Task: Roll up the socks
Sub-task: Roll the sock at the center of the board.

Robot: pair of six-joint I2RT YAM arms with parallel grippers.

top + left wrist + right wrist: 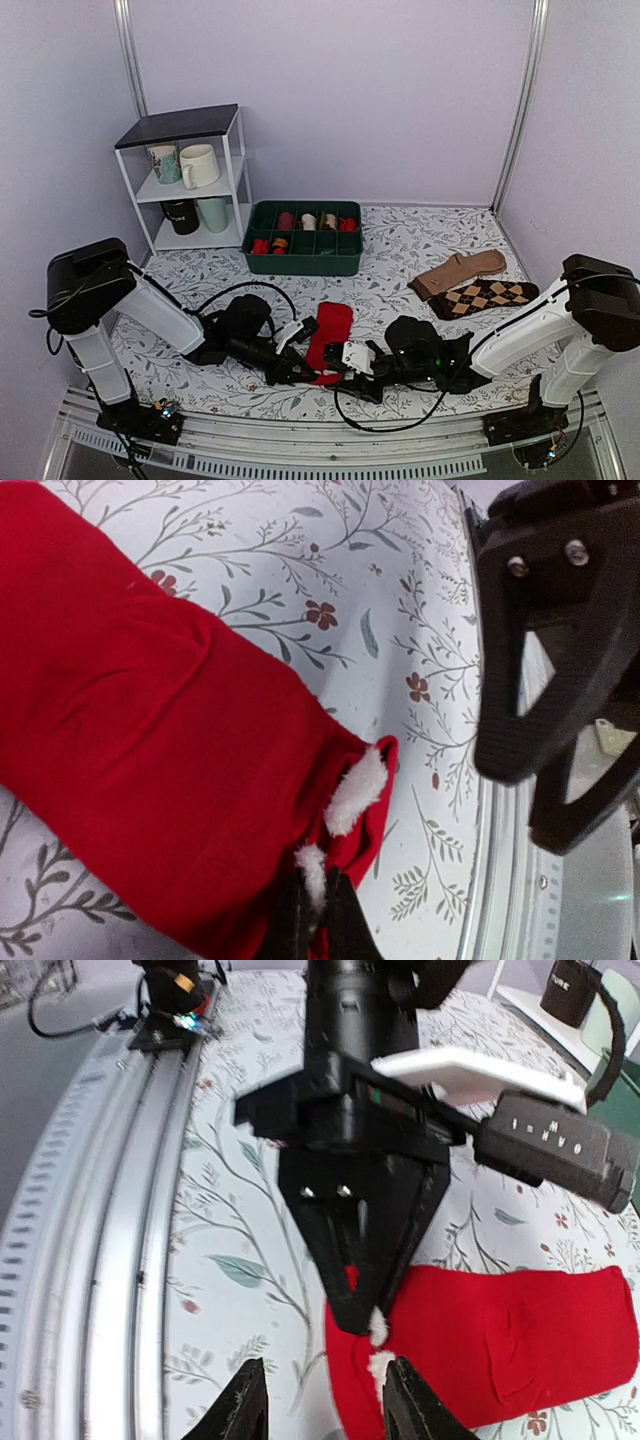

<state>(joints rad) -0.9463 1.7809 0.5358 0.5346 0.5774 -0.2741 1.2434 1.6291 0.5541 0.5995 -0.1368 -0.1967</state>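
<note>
Rolling stage: barely begun, by my reading; the socks (330,338) lie as a flat red strip with no turn of roll visible.
Socks: low centre of the top view, long axis running up the frame, near end between the two claws; well apart from the tan sock (462,271) and argyle sock (484,296) at right.
Left claw (315,920): pinched shut on the near hem, bottom centre of its own view; white lining shows at the nipped fold.
Right claw (325,1412): jaws part-way apart at the bottom of its view, straddling the same hem corner without clamping; nothing held.
Spacing: both claws sit just beside each other at the one end, almost touching.
Doing it well: the right claw should probably take the hem beside the left pinch, catching both layers, so the end turns over evenly across its width.
Next: fold the hem up the frame onto the strip and roll tight, claws level, so the roll doesn't cone.
Risk: gripping one layer only would split the pair; tips this close may collide.
Clearance: bin (303,238) sits well up the frame, outside the rolling path.
</note>
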